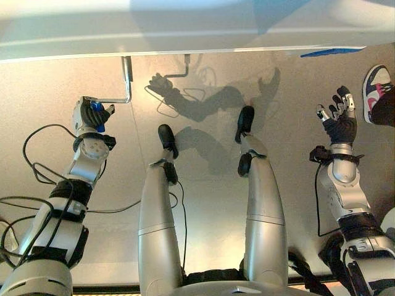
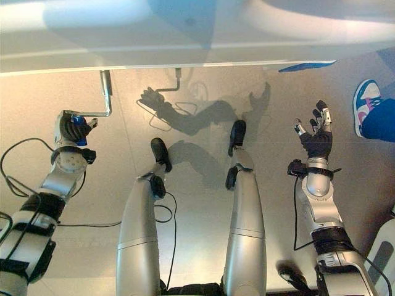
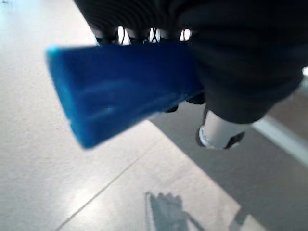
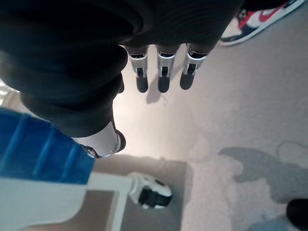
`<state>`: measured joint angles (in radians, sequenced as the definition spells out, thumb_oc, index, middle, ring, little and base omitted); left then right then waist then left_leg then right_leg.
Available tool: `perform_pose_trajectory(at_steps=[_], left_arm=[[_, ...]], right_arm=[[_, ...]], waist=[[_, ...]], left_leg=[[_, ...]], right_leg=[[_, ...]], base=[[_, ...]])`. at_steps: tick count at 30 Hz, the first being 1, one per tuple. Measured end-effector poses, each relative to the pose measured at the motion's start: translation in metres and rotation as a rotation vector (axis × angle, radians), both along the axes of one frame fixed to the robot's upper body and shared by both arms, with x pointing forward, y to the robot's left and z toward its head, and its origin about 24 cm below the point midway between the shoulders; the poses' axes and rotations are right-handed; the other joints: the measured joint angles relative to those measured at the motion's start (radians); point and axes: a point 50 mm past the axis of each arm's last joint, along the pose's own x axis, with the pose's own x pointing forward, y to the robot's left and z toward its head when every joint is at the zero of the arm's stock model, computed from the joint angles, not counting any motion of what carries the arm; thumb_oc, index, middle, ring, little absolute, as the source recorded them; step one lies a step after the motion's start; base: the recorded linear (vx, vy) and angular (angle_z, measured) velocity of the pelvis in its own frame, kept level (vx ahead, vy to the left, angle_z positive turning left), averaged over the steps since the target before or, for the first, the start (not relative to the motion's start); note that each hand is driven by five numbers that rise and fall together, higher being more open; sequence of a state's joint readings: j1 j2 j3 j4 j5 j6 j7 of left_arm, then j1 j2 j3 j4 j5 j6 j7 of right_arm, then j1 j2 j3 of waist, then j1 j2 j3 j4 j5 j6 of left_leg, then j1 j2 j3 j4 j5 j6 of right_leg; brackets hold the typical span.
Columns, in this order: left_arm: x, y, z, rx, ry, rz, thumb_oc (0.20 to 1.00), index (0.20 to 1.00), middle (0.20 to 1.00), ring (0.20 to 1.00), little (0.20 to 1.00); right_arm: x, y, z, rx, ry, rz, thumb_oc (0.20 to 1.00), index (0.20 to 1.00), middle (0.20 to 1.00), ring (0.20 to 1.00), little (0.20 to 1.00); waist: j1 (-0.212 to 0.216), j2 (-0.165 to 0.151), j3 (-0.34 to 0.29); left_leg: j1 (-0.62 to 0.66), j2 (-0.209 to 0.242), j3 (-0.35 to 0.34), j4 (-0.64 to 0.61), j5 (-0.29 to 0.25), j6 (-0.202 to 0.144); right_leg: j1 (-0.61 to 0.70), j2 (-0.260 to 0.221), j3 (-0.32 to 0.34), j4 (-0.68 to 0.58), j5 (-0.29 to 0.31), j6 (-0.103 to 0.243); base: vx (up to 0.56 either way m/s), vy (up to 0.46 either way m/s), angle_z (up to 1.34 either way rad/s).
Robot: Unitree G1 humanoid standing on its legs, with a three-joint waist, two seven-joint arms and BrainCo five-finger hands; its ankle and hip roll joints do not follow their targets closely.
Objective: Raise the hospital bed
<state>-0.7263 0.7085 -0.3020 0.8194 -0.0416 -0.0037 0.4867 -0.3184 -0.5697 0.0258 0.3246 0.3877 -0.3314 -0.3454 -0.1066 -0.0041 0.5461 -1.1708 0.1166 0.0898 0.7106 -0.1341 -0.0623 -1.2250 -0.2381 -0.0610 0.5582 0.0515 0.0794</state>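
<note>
At the left, the left hand (image 1: 90,116) is curled round the blue grip (image 3: 125,86) of the crank handle (image 1: 126,83), a bent metal rod that runs up under the foot-end edge of the hospital bed (image 1: 185,28); the hold seems meant for turning, since winding this crank is probably what lifts the bed. Further right, a blue part (image 1: 333,52) shows under the same edge. At the far right, the right hand (image 2: 315,137) hangs over the floor with fingers spread and empty, likely kept clear of the crank, near a person's shoe (image 1: 375,92).
</note>
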Motion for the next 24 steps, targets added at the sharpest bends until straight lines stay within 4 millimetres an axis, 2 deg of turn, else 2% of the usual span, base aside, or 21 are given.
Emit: perform_pose_trajectory(at_steps=[8,15,17,18,19,21,23,24], left_arm=[[0.015,-0.006,0.011,0.041,0.045,0.019,0.200,0.200,0.200,0.200,0.200],[0.028,-0.037,0.003,-0.022,0.077,-0.048,0.200,0.200,0.200,0.200,0.200],[0.034,-0.055,0.001,-0.070,0.075,-0.092,0.200,0.200,0.200,0.200,0.200],[0.038,-0.070,-0.002,-0.110,0.082,-0.136,0.200,0.200,0.200,0.200,0.200],[0.039,-0.076,-0.003,-0.152,0.078,-0.145,0.200,0.200,0.200,0.200,0.200],[0.044,-0.103,-0.007,-0.229,0.075,-0.212,0.200,0.200,0.200,0.200,0.200],[0.046,-0.117,-0.007,-0.290,0.068,-0.242,0.200,0.200,0.200,0.200,0.200],[0.047,-0.116,-0.006,-0.302,0.063,-0.237,0.200,0.200,0.200,0.200,0.200]], right_arm=[[0.002,0.008,-0.004,0.012,0.015,0.042,1.000,1.000,1.000,1.000,1.000],[0.003,0.017,-0.010,0.032,0.031,0.070,1.000,1.000,1.000,1.000,1.000],[0.004,0.016,-0.011,0.042,0.033,0.068,1.000,1.000,1.000,1.000,1.000],[0.004,0.017,-0.011,0.051,0.033,0.070,1.000,1.000,1.000,1.000,1.000],[0.004,0.017,-0.012,0.058,0.032,0.070,1.000,1.000,1.000,1.000,1.000],[0.005,0.021,-0.013,0.069,0.033,0.078,1.000,1.000,1.000,1.000,1.000],[0.006,0.025,-0.014,0.071,0.035,0.089,1.000,1.000,1.000,1.000,1.000],[0.007,0.026,-0.014,0.070,0.038,0.094,1.000,1.000,1.000,1.000,1.000]], waist=[[-0.022,-0.009,0.000],[-0.046,-0.045,-0.001],[-0.047,-0.047,-0.002],[-0.046,-0.048,-0.002],[-0.044,-0.048,-0.002],[-0.049,-0.052,-0.002],[-0.049,-0.054,-0.002],[-0.048,-0.055,-0.002]], left_leg=[[-0.032,0.010,-0.018,0.025,-0.006,-0.006],[-0.052,0.017,-0.025,0.049,-0.015,-0.007],[-0.052,0.015,-0.025,0.052,-0.015,-0.006],[-0.052,0.014,-0.025,0.052,-0.015,-0.006],[-0.051,0.013,-0.025,0.051,-0.015,-0.006],[-0.050,0.010,-0.025,0.050,-0.014,-0.005],[-0.049,0.008,-0.024,0.047,-0.014,-0.004],[-0.049,0.008,-0.024,0.047,-0.014,-0.004]], right_leg=[[-0.022,0.014,-0.002,0.013,0.001,-0.001],[-0.037,0.019,-0.002,0.035,-0.002,-0.003],[-0.037,0.017,-0.003,0.034,-0.002,-0.003],[-0.037,0.017,-0.003,0.034,-0.002,-0.003],[-0.036,0.016,-0.003,0.034,-0.002,-0.002],[-0.036,0.013,-0.003,0.032,-0.001,-0.001],[-0.035,0.013,-0.002,0.031,0.000,0.000],[-0.035,0.012,-0.002,0.030,0.000,0.000]], base=[[0.01,-0.050,-0.03],[0.00,-0.035,-0.02],[0.00,0.000,0.00],[0.00,0.000,0.00],[0.00,0.000,0.00],[0.00,0.000,0.00],[0.00,0.000,0.00],[0.00,0.000,0.00]])
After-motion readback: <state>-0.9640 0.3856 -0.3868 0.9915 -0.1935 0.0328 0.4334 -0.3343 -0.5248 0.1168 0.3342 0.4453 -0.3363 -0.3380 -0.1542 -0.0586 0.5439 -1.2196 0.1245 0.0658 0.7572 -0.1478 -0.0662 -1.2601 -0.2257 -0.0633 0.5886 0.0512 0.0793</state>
